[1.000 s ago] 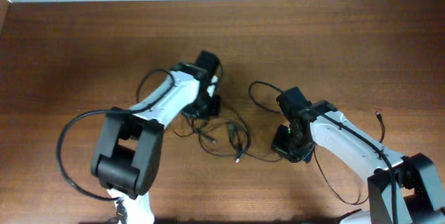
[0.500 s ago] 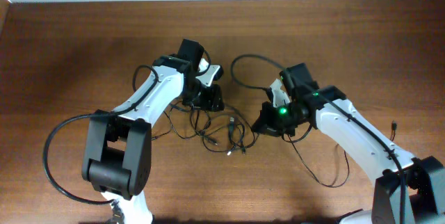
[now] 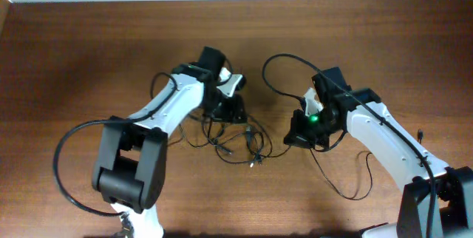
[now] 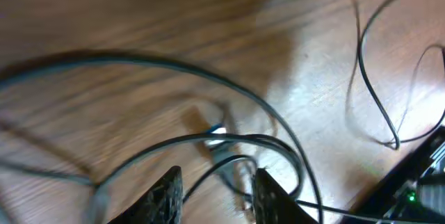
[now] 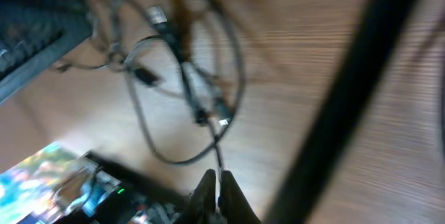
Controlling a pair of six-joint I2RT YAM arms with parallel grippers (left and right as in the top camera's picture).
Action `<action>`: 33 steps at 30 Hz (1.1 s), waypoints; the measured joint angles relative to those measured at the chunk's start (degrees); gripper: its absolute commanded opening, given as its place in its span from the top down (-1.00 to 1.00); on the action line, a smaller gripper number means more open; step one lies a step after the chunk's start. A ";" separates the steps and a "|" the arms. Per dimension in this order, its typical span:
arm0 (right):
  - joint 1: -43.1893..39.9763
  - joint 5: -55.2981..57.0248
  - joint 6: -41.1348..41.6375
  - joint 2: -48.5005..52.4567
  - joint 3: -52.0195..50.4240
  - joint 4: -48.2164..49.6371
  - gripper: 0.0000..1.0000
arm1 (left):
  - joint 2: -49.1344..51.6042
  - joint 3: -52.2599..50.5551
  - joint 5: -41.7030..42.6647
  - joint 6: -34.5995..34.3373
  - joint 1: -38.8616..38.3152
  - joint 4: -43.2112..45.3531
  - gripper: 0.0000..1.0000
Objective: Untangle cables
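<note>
The thin black cables (image 3: 235, 140) lie in a loose tangle of overlapping loops near the middle of the brown wood-grain surface (image 3: 89, 53), between the two arms. One strand ends in a small pale plug (image 3: 252, 165) at the lower edge of the tangle.

The left tool (image 3: 231, 109) sits just above the upper edge of the tangle. In the left wrist view the left tool (image 4: 215, 200) has its two dark fingers (image 4: 165, 197) partly apart. The blurred cable loops (image 4: 229, 140) cross in front of the gap and one strand runs down into it; whether that strand touches a finger cannot be told.

The right tool (image 3: 294, 139) is at the right side of the tangle. In the right wrist view the right tool (image 5: 217, 186) is pressed closed, and a single strand from the cables (image 5: 188, 85) runs straight down into its tips, pinched there.

A green light (image 3: 314, 117) glows on the white right arm (image 3: 384, 138). A thicker black arm cable (image 3: 281, 64) arcs above it.
</note>
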 measured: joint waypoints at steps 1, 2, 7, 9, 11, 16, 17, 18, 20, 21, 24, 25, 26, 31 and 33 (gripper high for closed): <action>0.00 2.56 0.00 0.00 -0.15 -0.22 0.92 | 0.44 -0.04 0.00 -0.24 -1.62 0.61 0.27; 0.00 4.26 -0.04 0.00 -0.46 -0.24 0.92 | 0.70 -0.17 0.13 -0.44 -3.15 1.16 0.29; 0.00 7.39 -0.07 0.00 -0.83 -0.42 0.92 | 0.70 -0.28 0.13 -2.01 -7.26 2.10 0.31; 0.00 7.61 -0.15 0.00 -0.83 -0.42 0.92 | 0.70 -0.48 -2.03 -5.05 -8.63 2.05 0.24; 0.00 7.80 -0.20 0.00 -0.83 -0.39 0.92 | 1.07 -0.59 -4.61 -8.22 -10.47 2.60 0.21; 0.00 8.00 -0.20 0.00 -0.83 -0.42 0.92 | 1.44 -0.85 -10.23 -14.01 -14.75 3.65 0.28; 0.00 8.04 -0.17 0.00 -0.85 -0.44 0.92 | 1.44 -0.87 -10.75 -14.67 -15.10 3.82 0.45; 0.00 8.13 -0.15 0.00 -0.85 -0.42 0.92 | 1.44 -0.96 -11.47 -15.56 -15.34 4.74 0.92; 0.00 8.24 -0.13 0.00 -0.85 -0.42 0.92 | 1.44 -1.31 -12.22 -17.00 -15.91 5.79 1.00; 0.00 8.24 -0.17 0.00 -0.85 -0.44 0.92 | 1.44 -1.49 -12.17 -17.16 -16.31 6.01 1.00; 0.00 8.24 -0.20 0.00 -0.85 -0.39 0.92 | 1.44 -1.49 -10.45 -16.41 -16.15 5.73 1.00; 0.00 8.24 -0.17 0.00 -0.85 -0.42 0.92 | 1.44 -1.46 -8.52 -15.21 -14.99 4.61 1.00; 0.00 8.24 -0.17 0.00 -0.85 -0.39 0.92 | 1.44 -1.46 -6.95 -14.27 -13.66 4.11 1.00; 0.00 8.22 -0.17 0.00 -0.85 -0.87 0.92 | -0.55 -1.27 15.21 -0.68 1.95 1.09 1.00; 0.00 8.22 -0.92 0.00 -0.85 -1.16 0.92 | -0.68 -1.05 19.82 4.83 6.69 -1.99 1.00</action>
